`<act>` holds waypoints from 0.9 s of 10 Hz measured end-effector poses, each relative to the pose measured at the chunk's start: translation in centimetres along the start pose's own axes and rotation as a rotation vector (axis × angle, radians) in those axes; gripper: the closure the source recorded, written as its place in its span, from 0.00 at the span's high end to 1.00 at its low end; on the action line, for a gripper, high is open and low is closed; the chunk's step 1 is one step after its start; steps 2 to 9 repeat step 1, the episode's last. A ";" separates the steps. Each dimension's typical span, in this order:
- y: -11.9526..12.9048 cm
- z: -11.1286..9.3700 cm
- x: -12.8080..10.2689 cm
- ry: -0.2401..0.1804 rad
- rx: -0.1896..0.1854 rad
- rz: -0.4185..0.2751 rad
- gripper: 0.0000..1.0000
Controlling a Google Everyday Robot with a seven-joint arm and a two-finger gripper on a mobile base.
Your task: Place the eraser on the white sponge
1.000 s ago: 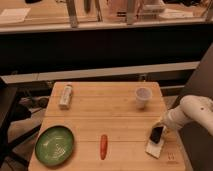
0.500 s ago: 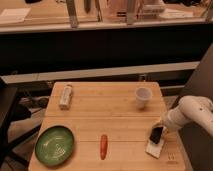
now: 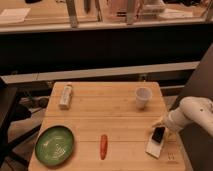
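**Dark eraser resting on the sponge at the bench's right edge**

Dark and small, the eraser (image 3: 158,134) is lying on the white sponge (image 3: 154,147) near the front-right corner of the wooden bench (image 3: 110,115), so the placing looks essentially done. The gripper (image 3: 161,125) is hovering at the eraser's far end, open and clear of it; it is not pinching the eraser. 1 paper cup (image 3: 143,97), 1 carrot (image 3: 103,146) and 1 green plate (image 3: 54,145) are sitting well apart from it.
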 end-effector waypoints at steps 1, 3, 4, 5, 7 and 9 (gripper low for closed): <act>0.0 -0.1 0.0 0.005 0.001 0.001 0.80; 0.0 -0.1 0.0 0.005 0.001 0.001 0.80; 0.0 -0.1 0.0 0.005 0.001 0.001 0.80; 0.0 -0.1 0.0 0.005 0.001 0.001 0.80; 0.0 -0.1 0.0 0.005 0.001 0.001 0.80; 0.0 -0.1 0.0 0.005 0.001 0.001 0.80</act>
